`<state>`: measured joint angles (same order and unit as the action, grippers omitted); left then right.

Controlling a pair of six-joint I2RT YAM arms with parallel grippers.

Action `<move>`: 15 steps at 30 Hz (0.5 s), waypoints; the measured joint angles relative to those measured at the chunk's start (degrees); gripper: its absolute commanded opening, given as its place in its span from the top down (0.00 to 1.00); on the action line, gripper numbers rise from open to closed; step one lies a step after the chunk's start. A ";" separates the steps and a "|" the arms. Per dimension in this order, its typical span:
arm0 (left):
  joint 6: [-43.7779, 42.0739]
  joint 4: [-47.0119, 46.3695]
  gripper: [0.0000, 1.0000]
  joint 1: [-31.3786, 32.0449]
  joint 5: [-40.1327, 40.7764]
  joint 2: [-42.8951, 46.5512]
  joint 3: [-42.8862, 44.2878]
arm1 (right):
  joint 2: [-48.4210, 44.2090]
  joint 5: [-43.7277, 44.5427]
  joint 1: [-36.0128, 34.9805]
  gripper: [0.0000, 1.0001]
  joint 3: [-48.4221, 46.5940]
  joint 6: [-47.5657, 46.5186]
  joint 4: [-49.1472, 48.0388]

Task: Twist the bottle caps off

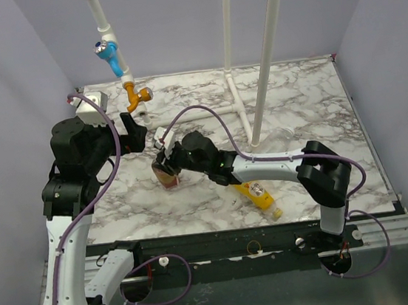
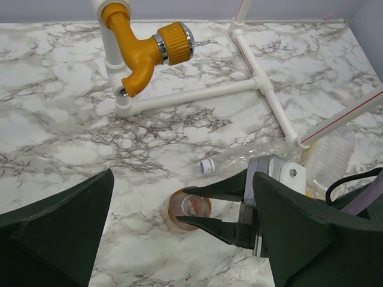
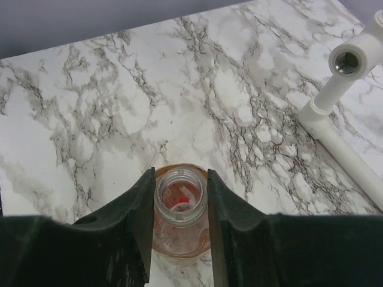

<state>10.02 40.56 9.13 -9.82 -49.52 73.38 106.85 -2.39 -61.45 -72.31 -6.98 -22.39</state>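
Yellow bottle (image 1: 258, 196) lies flat nearest you, 4 o'clock from the brown bottle (image 3: 178, 236); its cap end is hard to read. Brown bottle stands upright, mouth open, cap off, right gripper (image 3: 181, 179) pinching its neck. Left gripper (image 2: 182, 176) is spread wide and holds nothing, at 11 o'clock. 2 clear bottles (image 2: 333, 152) lie at 2 o'clock, blue-and-white cap (image 2: 207, 167) on 1. Probably light, slick, squashy plastic: clamp the body and twist the cap.

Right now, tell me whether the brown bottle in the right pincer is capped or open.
Open: the brown bottle shows a bare, uncovered mouth in the right wrist view, its neck held by the right pincer.
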 measured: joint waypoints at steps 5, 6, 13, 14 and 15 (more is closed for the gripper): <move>0.04 -0.04 0.01 0.00 -0.04 -0.76 0.00 | 0.00 0.35 0.00 0.29 0.00 -0.02 0.42; 0.04 -0.04 0.01 0.00 -0.04 -0.94 0.00 | -0.04 0.37 0.00 0.26 0.00 -0.02 0.92; 0.02 -0.13 0.01 0.00 -0.17 -1.66 0.00 | -2.69 -0.02 0.00 0.11 -0.61 0.50 6.36; 0.02 -0.15 0.01 0.00 -0.22 -1.70 0.00 | -3.61 -0.31 0.00 0.11 -0.92 0.63 7.41; 0.02 -0.15 0.01 0.00 -0.24 -1.73 0.00 | -4.31 -0.55 0.00 0.10 -1.27 0.76 8.17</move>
<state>10.04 40.40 9.13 -10.07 -51.24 73.38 102.54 -2.94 -61.45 -73.58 -6.22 -14.22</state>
